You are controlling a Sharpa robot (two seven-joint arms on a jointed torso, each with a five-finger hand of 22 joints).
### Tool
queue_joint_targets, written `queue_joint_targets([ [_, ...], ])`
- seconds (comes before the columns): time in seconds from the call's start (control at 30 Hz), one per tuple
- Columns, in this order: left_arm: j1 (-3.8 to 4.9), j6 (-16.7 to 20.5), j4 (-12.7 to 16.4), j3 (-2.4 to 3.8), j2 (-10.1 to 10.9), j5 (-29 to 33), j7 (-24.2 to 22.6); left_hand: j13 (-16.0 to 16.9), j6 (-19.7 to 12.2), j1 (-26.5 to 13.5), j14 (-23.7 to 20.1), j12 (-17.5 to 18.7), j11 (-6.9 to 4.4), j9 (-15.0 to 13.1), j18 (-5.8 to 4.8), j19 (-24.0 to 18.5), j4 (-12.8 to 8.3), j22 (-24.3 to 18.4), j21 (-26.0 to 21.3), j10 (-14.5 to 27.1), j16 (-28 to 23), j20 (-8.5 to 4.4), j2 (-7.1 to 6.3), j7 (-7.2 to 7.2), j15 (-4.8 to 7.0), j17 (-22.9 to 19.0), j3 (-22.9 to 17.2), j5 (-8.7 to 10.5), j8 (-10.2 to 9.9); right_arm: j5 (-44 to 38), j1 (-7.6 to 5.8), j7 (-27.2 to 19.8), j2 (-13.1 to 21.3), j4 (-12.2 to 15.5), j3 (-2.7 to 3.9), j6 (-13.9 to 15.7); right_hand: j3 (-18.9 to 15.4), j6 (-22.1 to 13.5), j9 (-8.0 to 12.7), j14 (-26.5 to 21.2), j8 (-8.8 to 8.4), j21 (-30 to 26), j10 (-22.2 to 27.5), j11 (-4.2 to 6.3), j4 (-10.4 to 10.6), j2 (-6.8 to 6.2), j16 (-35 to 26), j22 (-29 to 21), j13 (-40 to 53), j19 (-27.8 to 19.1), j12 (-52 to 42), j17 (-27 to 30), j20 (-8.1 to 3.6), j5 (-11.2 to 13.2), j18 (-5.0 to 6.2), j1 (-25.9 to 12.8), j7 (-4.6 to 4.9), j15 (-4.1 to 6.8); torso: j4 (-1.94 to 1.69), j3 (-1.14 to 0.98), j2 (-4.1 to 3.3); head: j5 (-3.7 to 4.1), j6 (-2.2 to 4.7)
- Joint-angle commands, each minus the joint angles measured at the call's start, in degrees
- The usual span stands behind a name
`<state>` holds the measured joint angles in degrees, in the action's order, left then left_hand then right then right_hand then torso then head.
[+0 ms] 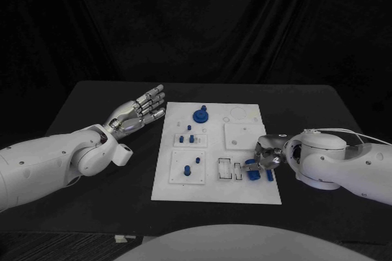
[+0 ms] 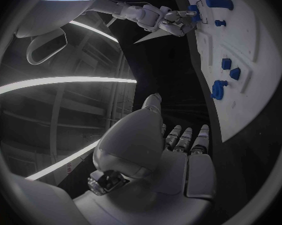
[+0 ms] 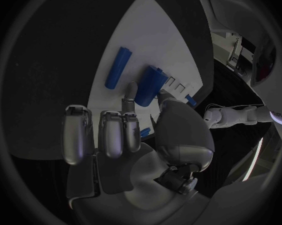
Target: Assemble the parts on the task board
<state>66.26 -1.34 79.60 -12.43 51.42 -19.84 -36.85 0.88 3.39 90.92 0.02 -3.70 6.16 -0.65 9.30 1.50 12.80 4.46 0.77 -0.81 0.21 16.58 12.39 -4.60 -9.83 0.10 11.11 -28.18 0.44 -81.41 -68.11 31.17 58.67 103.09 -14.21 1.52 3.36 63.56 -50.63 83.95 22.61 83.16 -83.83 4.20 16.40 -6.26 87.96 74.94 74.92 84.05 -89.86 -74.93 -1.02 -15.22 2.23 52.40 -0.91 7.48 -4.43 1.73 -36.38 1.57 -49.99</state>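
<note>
Blue cylinder (image 3: 150, 85) sits at the board's (image 1: 214, 194) lower right in the head view, pinched between fingertips of the right hand (image 1: 263, 159); a second blue peg (image 3: 116, 67) lies flat just beside it on the white. Best to keep the pinch light, stand the cylinder upright over its slot and press straight down, not skewed. Left hand (image 1: 140, 110), upper left of frame, is spread wide and holds nothing, off the board.

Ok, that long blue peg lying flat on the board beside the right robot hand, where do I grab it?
Likely mid-length, from above, with fingers on its two long sides: the long blue peg lies flat on the task board, sides bare. The right robot hand now pinches a thicker blue part.
</note>
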Motion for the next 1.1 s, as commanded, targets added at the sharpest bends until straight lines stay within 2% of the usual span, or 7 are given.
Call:
queue_joint_targets([
  [0.03, -0.12, -0.80, 0.06, 0.05, -0.10, 0.34, -0.57, 0.05, 0.00, 0.18, -0.02, -0.36, 0.15, -0.08, 0.86, 0.24, -0.25, -0.01, 0.27, 0.07, -0.21, -0.01, 0.30, 0.40, -0.20, -0.10, -0.15, -0.22, 0.31, -0.05, 0.32, 0.84, -0.22, -0.23, 0.00, -1.69, 0.44, -0.01, -0.51, 5.04, -0.72, -0.34, -6.17, 0.39, 0.03, 0.48, -0.28, 12.74, 15.08, 2.97, -0.14, -9.59, -0.07, -3.19, -0.46, 0.92, 0.17, 0.13, -0.03, 0.03, -0.01, -0.01, -0.01],
  [0.2, -0.17, -0.94, 0.04, 0.05, -0.06, 0.34, -0.42, 0.05, 0.17, 0.17, -0.02, -0.41, 0.36, -0.11, 0.86, 0.24, -0.32, -0.03, 0.27, 0.06, -0.21, -0.03, 0.34, 0.68, -0.22, -0.10, -0.21, -0.24, 0.35, -0.05, 0.47, 0.78, -0.36, -0.33, 0.00, -2.00, 0.98, -0.50, -1.50, 4.98, -1.55, -0.43, -6.17, 0.31, -0.58, 0.68, -0.42, 12.67, 15.08, 2.85, -0.14, -9.25, -0.01, -9.19, -0.41, 2.75, 0.24, 0.07, -0.04, 0.00, -0.03, -0.06, -0.01],
  [0.27, -0.19, -0.96, 0.04, 0.05, -0.05, 0.34, -0.38, 0.05, 0.25, 0.16, -0.02, -0.43, 0.43, -0.13, 0.85, 0.23, -0.35, -0.06, 0.26, 0.06, -0.21, -0.04, 0.34, 0.83, -0.23, -0.10, -0.23, -0.23, 0.37, -0.05, 0.50, 0.68, -0.34, -0.34, 0.00, -1.98, 1.38, -0.76, -2.24, 4.94, -1.71, -0.48, -6.17, 0.31, -0.90, 0.63, -0.48, 12.65, 15.08, 2.79, -0.14, -9.09, -0.01, -12.95, -0.39, 3.61, 0.25, 0.07, 0.02, -0.01, -0.02, -0.06, -0.01],
  [0.43, -0.23, -0.99, 0.01, 0.05, -0.04, 0.34, -0.37, 0.05, 0.25, 0.16, -0.02, -0.43, 0.43, -0.13, 0.85, 0.23, -0.35, -0.06, 0.26, 0.06, -0.21, -0.04, 0.34, 0.83, -0.23, -0.10, -0.23, -0.23, 0.37, 0.68, 0.53, 0.08, -0.12, -0.17, 0.00, -0.46, 4.75, -1.59, -5.07, 4.93, -1.59, -0.41, -6.17, 0.70, -2.73, 0.15, -0.52, 12.65, 15.08, 2.75, -0.14, -8.96, -0.25, -27.94, -0.39, 7.12, -0.14, 0.39, -0.03, -0.01, -0.03, -0.08, -0.01],
  [0.6, -0.27, -1.00, 0.00, 0.05, 0.02, 0.34, -0.34, 0.05, 0.29, 0.15, -0.02, -0.43, 0.46, -0.13, 0.85, 0.25, -0.36, -0.03, 0.27, 0.06, -0.21, -0.04, 0.35, 0.95, -0.23, -0.10, -0.24, -0.23, 0.38, 3.95, 0.53, -0.60, 0.51, 0.36, 0.00, 2.49, 7.87, -1.89, -7.27, 4.95, -1.16, -0.22, -6.17, 0.95, -3.78, -0.26, -0.46, 12.70, 15.08, 2.81, -0.14, -9.05, -0.45, -34.20, -0.43, 8.54, -0.41, 0.60, 0.01, -0.03, -0.03, -0.17, -0.01],
  [0.9, -0.29, -0.96, -0.10, 0.05, -0.03, 0.34, -0.22, 0.05, 0.30, 0.15, -0.02, -0.44, 0.47, -0.13, 0.85, 0.26, -0.37, 0.00, 0.28, 0.07, -0.21, -0.05, 0.37, 1.01, -0.23, -0.10, -0.26, -0.24, 0.38, 17.72, -0.92, -1.10, 2.88, 2.98, 0.04, 10.31, 11.25, -2.73, -9.00, 4.78, -1.43, -1.15, -6.17, 1.03, -5.64, -1.02, -0.84, 12.36, 15.08, 2.36, -0.14, -8.14, -0.58, -37.92, -0.19, 9.79, -0.38, 0.68, 0.05, -0.03, 0.03, -0.43, -0.01],
  [1.1, -0.29, -0.92, -0.30, 0.05, -0.23, 0.34, -0.19, 0.05, 0.32, 0.15, -0.02, -0.46, 0.48, -0.14, 0.85, 0.28, -0.37, 0.04, 0.29, 0.06, -0.21, -0.05, 0.39, 1.03, -0.23, -0.10, -0.27, -0.25, 0.38, 28.76, -2.61, -0.79, 2.95, 4.11, 0.04, 12.70, 12.13, -3.53, -9.48, 4.73, -2.24, -1.41, -6.17, 0.68, -6.11, -0.87, -0.99, 12.26, 15.08, 2.26, -0.14, -7.73, -0.43, -33.97, -0.13, 8.94, 0.06, 0.45, 0.01, 0.01, 0.09, -0.44, -0.01],
])
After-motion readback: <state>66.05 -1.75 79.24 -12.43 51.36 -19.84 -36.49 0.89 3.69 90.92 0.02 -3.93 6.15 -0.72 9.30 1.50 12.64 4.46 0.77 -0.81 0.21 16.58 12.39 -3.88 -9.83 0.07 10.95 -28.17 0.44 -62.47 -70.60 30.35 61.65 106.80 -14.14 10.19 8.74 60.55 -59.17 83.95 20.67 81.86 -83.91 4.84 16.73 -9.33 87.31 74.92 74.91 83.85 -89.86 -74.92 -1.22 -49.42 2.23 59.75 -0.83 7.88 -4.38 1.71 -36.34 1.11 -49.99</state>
